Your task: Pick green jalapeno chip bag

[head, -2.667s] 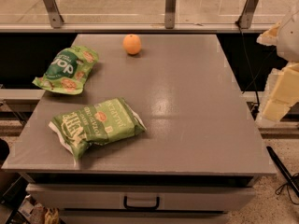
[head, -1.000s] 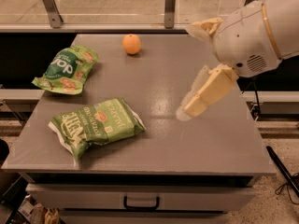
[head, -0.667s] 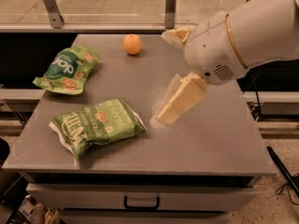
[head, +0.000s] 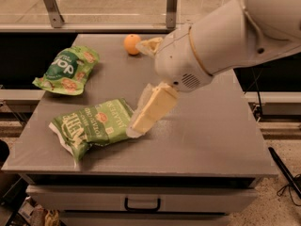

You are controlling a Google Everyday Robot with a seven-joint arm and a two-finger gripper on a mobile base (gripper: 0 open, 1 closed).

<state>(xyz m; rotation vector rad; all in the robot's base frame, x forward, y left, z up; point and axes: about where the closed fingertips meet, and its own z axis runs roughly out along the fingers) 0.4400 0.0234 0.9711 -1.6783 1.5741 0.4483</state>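
The green jalapeno chip bag [head: 91,126] lies flat on the front left of the grey table [head: 211,131], a light-green crinkly bag with white block lettering. My gripper [head: 136,88] is open and empty, on a big white arm reaching in from the right. Its lower finger [head: 149,111] hangs over the bag's right edge, at or just above it; I cannot tell if it touches. The upper finger [head: 149,45] is near the back of the table.
A second green bag reading "pop" [head: 68,69] lies at the back left. An orange [head: 132,44] sits at the back centre, next to the upper finger. A metal rail [head: 108,26] runs behind the table. A drawer handle [head: 142,205] is below the front edge.
The arm has swung in from the right and moved left and down across the table; the lower finger now reaches the jalapeno bag's right edge. The bags and orange have not moved.
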